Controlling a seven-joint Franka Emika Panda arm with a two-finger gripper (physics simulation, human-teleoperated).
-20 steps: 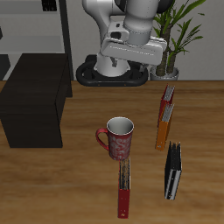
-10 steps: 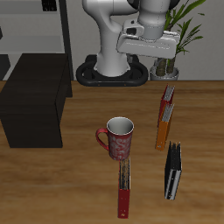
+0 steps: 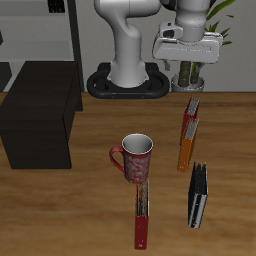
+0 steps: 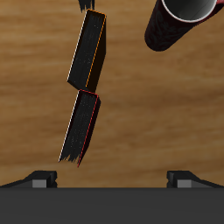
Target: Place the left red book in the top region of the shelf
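The left red book (image 3: pixel 192 107) stands on edge far back on the table, end to end with the orange book (image 3: pixel 187 143). In the wrist view the red book (image 4: pixel 80 128) is the one closer to my fingers and the orange book (image 4: pixel 89 51) lies beyond it. My gripper (image 3: pixel 188 68) hangs high above and slightly behind the red book, open and empty; in the wrist view (image 4: pixel 109 180) both fingertips (image 4: pixel 37 178) are spread wide. The black shelf (image 3: pixel 38 110) stands at the far side of the table from the books, its flat top bare.
A red patterned mug (image 3: pixel 136 157) stands mid-table, also in the wrist view (image 4: pixel 179 22). A slim red book with a yellowish strip (image 3: pixel 143 212) and a black book (image 3: pixel 198 196) lie near the front edge. A potted plant (image 3: pixel 192 75) stands behind the books. A grey rack (image 3: pixel 60 30) is behind the shelf.
My gripper has swung sideways from above the table's middle to over the red and orange books. It stays open. Nothing on the table has moved.
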